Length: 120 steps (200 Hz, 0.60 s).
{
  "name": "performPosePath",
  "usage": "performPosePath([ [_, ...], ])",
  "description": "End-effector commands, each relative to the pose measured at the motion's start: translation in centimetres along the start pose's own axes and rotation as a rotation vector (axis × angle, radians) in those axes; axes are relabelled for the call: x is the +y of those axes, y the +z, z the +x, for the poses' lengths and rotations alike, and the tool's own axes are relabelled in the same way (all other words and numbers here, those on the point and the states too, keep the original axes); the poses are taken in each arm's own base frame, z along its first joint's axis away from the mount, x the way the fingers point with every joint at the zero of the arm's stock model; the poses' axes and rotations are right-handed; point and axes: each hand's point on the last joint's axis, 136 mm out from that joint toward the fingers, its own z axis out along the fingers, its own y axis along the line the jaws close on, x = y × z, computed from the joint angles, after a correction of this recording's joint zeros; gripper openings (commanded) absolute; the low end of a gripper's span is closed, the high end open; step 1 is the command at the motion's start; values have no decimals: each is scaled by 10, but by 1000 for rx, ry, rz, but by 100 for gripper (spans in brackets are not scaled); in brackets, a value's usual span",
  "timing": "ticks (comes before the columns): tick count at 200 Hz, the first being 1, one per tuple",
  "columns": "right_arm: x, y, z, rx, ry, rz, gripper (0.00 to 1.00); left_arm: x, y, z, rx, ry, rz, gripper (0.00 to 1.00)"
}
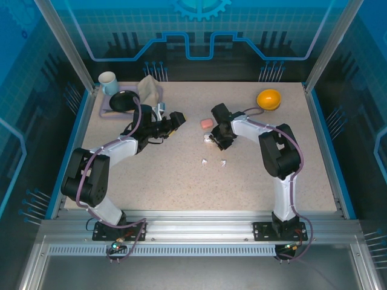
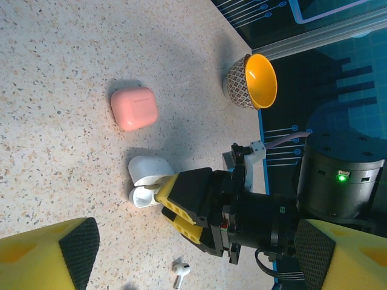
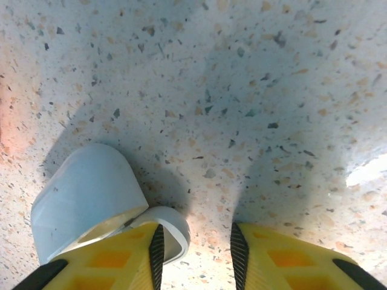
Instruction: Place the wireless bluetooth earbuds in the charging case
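Note:
A white charging case (image 1: 208,138) lies open mid-table, its lid (image 3: 84,199) swung back from its base (image 3: 175,232). My right gripper (image 1: 214,139) is down at it. Its jaws stand partly apart, with the left finger over the base's hollow. The base's front wall sits between the fingers (image 3: 284,260), with a gap to the right one. In the left wrist view the right gripper (image 2: 158,202) sits at the same case (image 2: 148,172). Two white earbuds (image 1: 204,162) (image 1: 223,162) lie loose just in front, and one earbud (image 2: 180,275) is seen close up. A shut pink case (image 1: 206,123) (image 2: 134,107) rests behind. My left gripper (image 1: 178,118) (image 2: 193,266) hovers wide open to the left, holding nothing.
An orange bowl (image 1: 268,98) (image 2: 254,81) stands at the back right. At the back left are a light blue mug (image 1: 108,81), a dark object on a purple tray (image 1: 123,101) and a beige cloth (image 1: 150,89). Blue rails edge the table.

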Motion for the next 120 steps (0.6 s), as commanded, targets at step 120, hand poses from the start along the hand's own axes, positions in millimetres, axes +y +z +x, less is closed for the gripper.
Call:
performPosePath([
  [120, -13, -12, -2, 8, -98, 8, 0, -2, -4, 1, 23, 16, 5, 88],
])
